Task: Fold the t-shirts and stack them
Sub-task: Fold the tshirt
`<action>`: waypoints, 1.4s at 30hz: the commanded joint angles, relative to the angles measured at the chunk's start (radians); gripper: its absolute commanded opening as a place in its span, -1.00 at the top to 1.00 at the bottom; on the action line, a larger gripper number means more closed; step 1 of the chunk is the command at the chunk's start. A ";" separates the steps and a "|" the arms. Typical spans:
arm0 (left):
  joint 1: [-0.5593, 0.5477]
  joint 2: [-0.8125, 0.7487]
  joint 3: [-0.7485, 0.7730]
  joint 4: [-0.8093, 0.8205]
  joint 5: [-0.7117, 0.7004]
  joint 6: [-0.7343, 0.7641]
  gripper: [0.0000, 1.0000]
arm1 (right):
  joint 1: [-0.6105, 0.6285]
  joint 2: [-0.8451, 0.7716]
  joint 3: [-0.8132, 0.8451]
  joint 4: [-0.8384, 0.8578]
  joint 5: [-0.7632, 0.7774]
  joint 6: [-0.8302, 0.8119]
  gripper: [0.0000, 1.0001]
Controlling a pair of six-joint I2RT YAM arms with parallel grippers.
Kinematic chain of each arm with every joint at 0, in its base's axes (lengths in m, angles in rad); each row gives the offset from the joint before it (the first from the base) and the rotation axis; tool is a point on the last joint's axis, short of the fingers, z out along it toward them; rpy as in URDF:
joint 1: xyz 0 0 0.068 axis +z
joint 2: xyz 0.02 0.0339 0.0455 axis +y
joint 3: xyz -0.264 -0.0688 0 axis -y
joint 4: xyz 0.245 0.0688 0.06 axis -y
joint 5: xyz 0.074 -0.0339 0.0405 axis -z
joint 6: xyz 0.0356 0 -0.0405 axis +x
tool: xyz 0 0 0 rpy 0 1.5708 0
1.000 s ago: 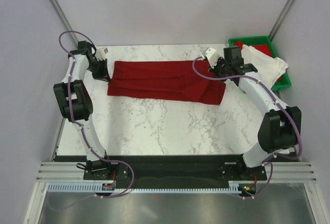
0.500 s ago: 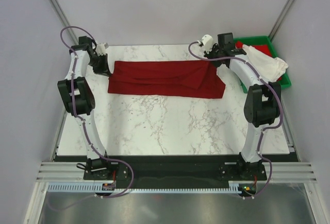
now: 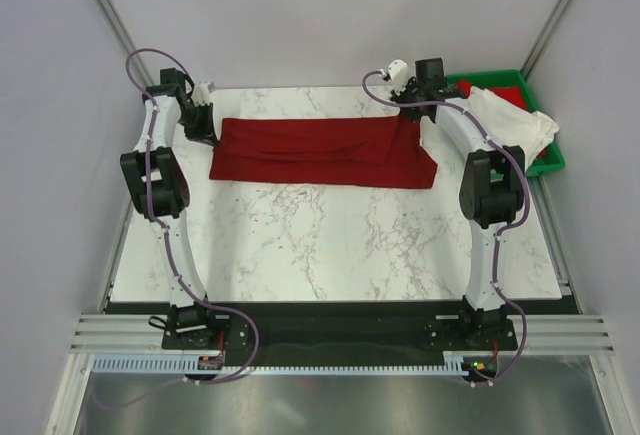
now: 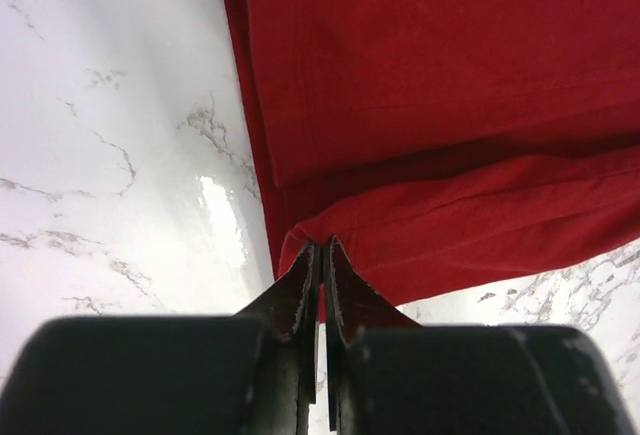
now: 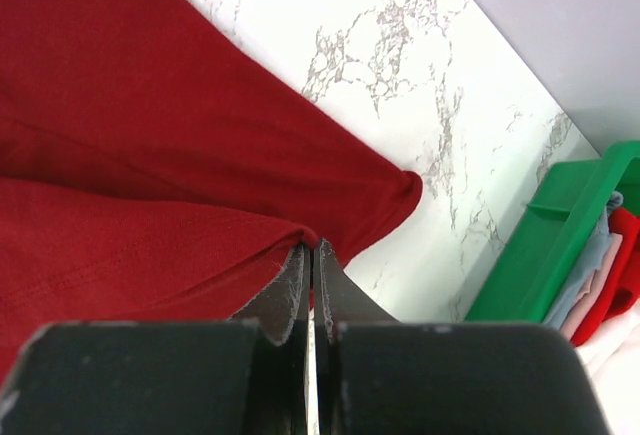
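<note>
White marble-patterned tabletop (image 3: 330, 245) fills most of the overhead view. Plain dark red cloth t-shirt (image 3: 320, 150) lies on the far half of it as a long, narrow folded band running left to right, with the right end slightly wider and creased layers visible. Two white-and-black arms reach from the near edge to the far side, one at each end of the red shirt. Green plastic rectangular bin (image 3: 500, 80) sits at the far right corner, just off the marble. Off-white cloth t-shirt (image 3: 515, 125) is bunched in the bin and spills over its near rim, not touching the red shirt. Left gripper (image 3: 205, 135) is at the left end of the red shirt; in its wrist view (image 4: 320, 255) the fingers are pressed together, pinching a folded corner of red cloth. Right gripper (image 3: 412, 113) is at the far right corner of the shirt; its wrist view (image 5: 310, 250) shows the fingers clamped narrow on a raised red fold edge. That view also shows the bin wall (image 5: 560, 235) with small pale blue and red cloth pieces (image 5: 615, 255) inside; what these are is unclear.
</note>
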 commanded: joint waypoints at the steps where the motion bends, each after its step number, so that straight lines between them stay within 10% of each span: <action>1: 0.003 -0.005 0.058 0.023 -0.030 -0.003 0.87 | -0.002 0.009 0.057 0.058 0.014 0.034 1.00; 4: 0.003 -0.023 0.057 0.025 -0.050 -0.003 0.73 | -0.002 0.007 0.066 0.083 0.061 0.057 0.91; 6: 0.006 -0.052 0.041 0.035 -0.083 -0.012 0.33 | -0.002 -0.007 0.058 0.110 0.118 0.085 0.30; 11: 0.004 -0.133 0.002 0.046 -0.099 -0.023 -0.07 | -0.001 -0.145 -0.079 0.107 0.075 0.120 0.00; 19: -0.062 -0.192 -0.178 0.089 -0.017 0.028 0.13 | 0.080 -0.150 -0.184 -0.152 -0.265 0.019 0.04; 23: -0.063 -0.129 -0.216 0.098 -0.019 0.022 0.42 | 0.117 -0.083 -0.141 -0.206 -0.261 0.008 0.10; 42: -0.065 -0.055 -0.236 0.098 -0.070 0.015 0.48 | 0.120 0.022 -0.107 -0.236 -0.180 -0.033 0.16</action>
